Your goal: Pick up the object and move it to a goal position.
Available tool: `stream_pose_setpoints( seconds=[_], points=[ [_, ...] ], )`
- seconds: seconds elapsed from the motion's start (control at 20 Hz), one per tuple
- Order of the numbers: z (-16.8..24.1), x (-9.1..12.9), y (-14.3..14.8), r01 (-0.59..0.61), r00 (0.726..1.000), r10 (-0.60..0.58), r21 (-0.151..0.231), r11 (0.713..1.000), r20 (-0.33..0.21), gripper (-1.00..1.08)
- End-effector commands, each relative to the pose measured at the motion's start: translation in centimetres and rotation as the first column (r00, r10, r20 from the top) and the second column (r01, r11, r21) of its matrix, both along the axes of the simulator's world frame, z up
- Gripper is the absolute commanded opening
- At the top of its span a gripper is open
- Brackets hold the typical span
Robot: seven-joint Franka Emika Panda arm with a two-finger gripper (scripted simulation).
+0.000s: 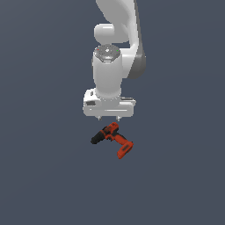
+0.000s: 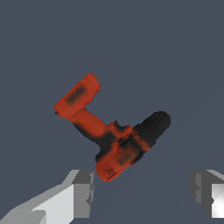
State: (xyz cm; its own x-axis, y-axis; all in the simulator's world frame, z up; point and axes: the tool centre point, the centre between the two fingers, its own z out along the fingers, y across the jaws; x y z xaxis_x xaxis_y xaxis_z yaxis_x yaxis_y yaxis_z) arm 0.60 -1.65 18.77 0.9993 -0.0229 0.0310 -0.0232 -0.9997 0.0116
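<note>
Currently the gripper [image 1: 109, 118] is hanging just above the drill [image 1: 112, 139], jaws spread wide and holding nothing. In the wrist view both fingers [image 2: 81, 192] are showing at the frame's lower edge with a broad gap between them, and the drill is lying beyond that gap, not touched by either pad.

Drill is lying on its side on the flat grey floor [image 1: 44, 176]. In the exterior view the black nose [image 1: 96, 139] is pointing toward about 8 o'clock from the motor body, and the handle is running off toward about 4 o'clock to the battery base [image 1: 125, 150]. Judging by the stance, the wrist is sitting over the motor body, the thickest and likely heaviest part, so the open jaws can straddle it on the way down; the wide opening looks like clearance for that bulk.

Hard to make out:
- Fingertips in the exterior view are showing only as two tiny points under the white hand; the hand is hiding most of them.
- Fingers in the wrist view are being cut off by the frame edge.
- No goal marker is showing in either view.
- Height of the tips over the drill cannot be told; no contact appears.
- Trigger and chuck detail are blurring into dark smudges.
</note>
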Motion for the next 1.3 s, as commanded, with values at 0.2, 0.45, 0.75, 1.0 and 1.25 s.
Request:
stream_pose_setpoints(
  seconds=[0.2,0.45,0.75,1.0,1.25],
  points=[
    [-1.4,0.6,-0.9,0.105,0.994,-0.105,0.008,0.994,-0.011,0.68],
    [-3.2,1.3,-2.1,0.237,0.971,-0.236,0.012,0.972,-0.026,0.68],
    [-6.1,2.2,-3.9,0.427,0.903,-0.426,0.010,0.904,-0.047,0.68],
    [-8.6,2.7,-5.4,0.572,0.819,-0.571,0.000,0.820,-0.060,0.68],
    [-10.6,3.1,-6.7,0.676,0.734,-0.676,-0.013,0.736,-0.067,0.68]
  ],
)
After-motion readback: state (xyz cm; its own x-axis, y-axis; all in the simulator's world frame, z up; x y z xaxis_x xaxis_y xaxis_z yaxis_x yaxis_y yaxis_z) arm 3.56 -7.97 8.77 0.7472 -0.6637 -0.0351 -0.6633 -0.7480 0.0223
